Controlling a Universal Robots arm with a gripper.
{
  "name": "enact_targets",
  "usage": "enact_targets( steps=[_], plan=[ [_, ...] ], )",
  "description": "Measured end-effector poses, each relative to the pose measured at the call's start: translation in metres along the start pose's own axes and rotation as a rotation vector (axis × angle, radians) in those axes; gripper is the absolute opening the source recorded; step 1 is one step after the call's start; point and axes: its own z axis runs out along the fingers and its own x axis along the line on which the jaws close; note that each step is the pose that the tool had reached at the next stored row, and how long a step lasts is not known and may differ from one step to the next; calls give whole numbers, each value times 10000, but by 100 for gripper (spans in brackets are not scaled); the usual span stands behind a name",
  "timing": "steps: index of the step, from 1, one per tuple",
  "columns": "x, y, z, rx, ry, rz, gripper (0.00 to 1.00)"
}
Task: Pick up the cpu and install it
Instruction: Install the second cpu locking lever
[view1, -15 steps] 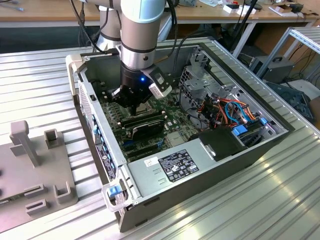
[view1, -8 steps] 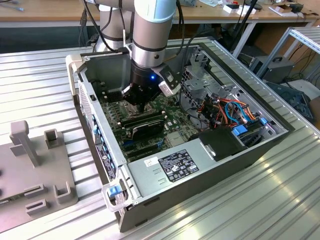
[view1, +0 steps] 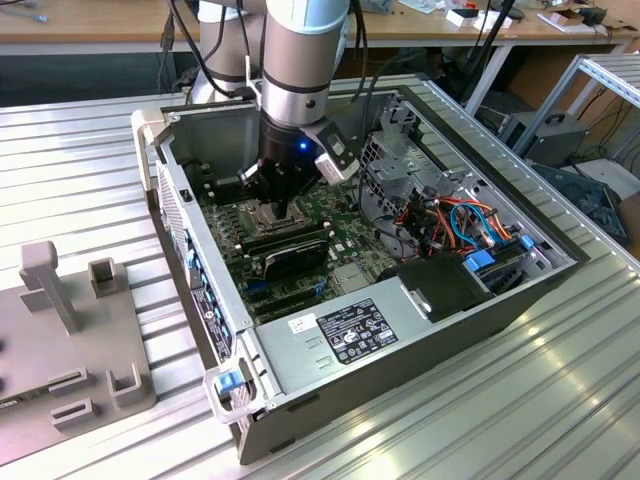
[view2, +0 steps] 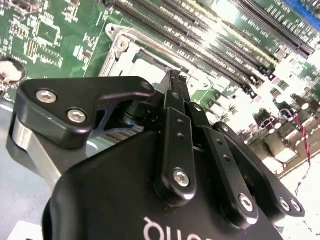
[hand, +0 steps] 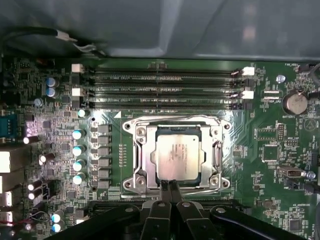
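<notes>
First wrist view: cpu (hand: 178, 156) seated flat in the socket (hand: 145, 155).
The end effector (hand: 170, 186) is seen with fingers pressed together, tips at the cpu's near edge; the chip lies just beyond them, square, without a long axis.

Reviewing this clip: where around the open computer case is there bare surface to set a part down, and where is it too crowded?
Bare ribbed metal table lies free between the computer case and the grey fixture, and again along the case's front toward the exterior view's right. Inside the case it is crowded: the gripper hangs at the cpu, memory slots beside it, tangled cables near the drive bay.
</notes>
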Motion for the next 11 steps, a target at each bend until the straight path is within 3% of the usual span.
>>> enact_targets(
  steps=[4,7,11],
  plan=[
    [-77,63,1,-1,-1,5,11],
    [-84,136,-13,1,0,2,11],
    [-88,152,-38,-1,-1,2,11]
  ],
)
